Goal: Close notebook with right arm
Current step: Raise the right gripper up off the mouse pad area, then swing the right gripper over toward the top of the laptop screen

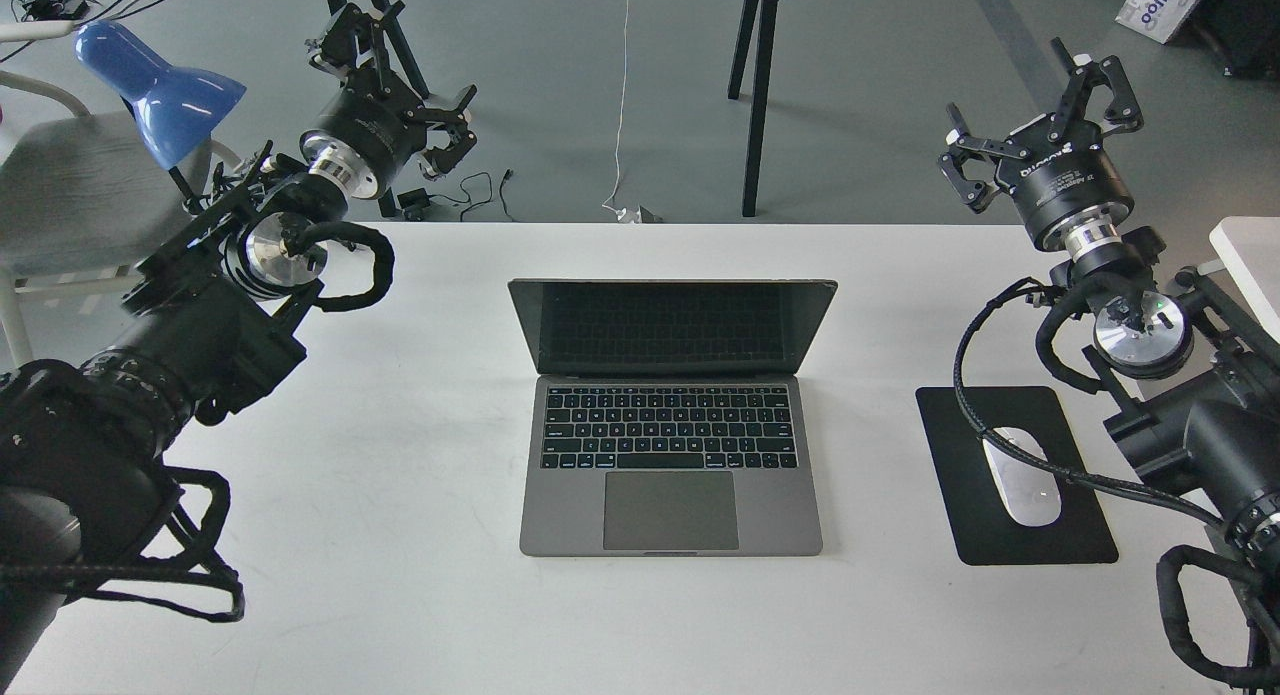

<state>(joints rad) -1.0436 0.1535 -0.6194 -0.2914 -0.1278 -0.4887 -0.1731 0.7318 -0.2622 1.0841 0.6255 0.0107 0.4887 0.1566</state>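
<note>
The notebook (670,445), slim grey metal with black keys and a dark screen, lies open in the middle of the white table, its lid (672,327) tilted up toward the far edge. My right gripper (1035,110) hangs high at the far right, well away from the notebook, fingers spread open and holding nothing. At the far left, beside the blue lamp, my left gripper (395,75) is raised, also open and empty.
A black mouse pad (1010,475) with a white mouse (1022,475) lies right of the notebook, under the right arm's cable. A blue lamp (155,85) stands at the far left. Another white table's corner (1250,255) shows at the right edge.
</note>
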